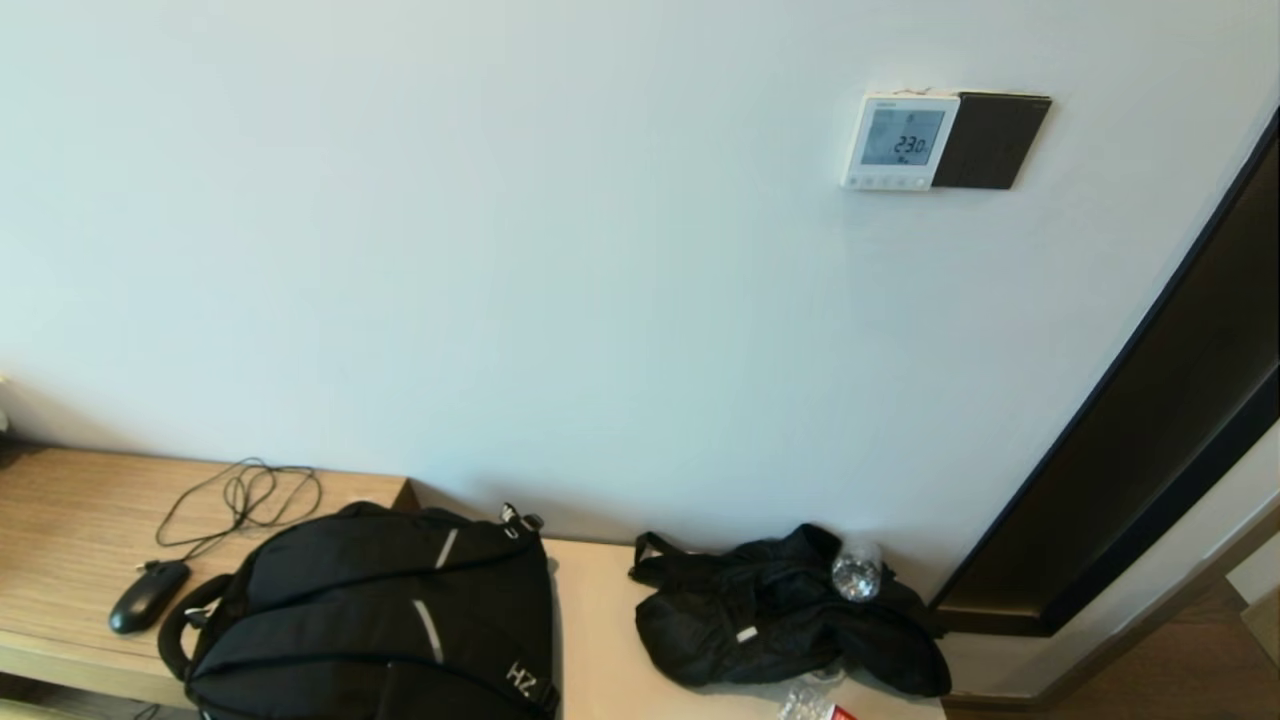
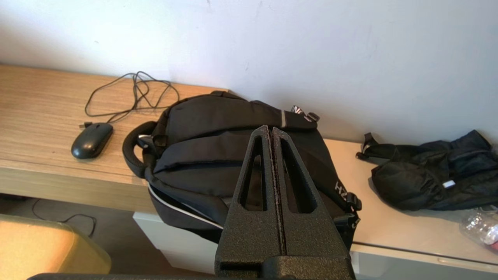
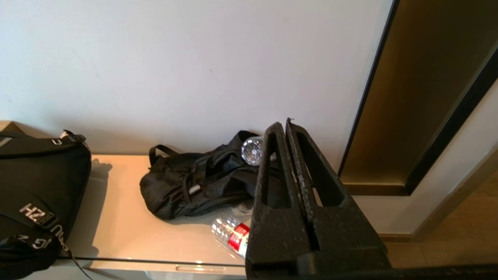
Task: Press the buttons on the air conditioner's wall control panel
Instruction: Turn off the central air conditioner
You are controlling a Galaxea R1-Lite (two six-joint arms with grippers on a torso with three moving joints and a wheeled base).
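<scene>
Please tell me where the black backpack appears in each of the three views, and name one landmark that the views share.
Head view: black backpack at bottom, left of centre, on the counter.
Left wrist view: it fills the centre, behind the shut left gripper.
Right wrist view: only its edge shows at far left.
Shared landmark: crumpled black jacket.

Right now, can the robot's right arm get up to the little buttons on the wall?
Probably yes: the buttons sit on bare wall with nothing before them. The right gripper, jaws shut, is low by the black jacket and must rise.
</scene>
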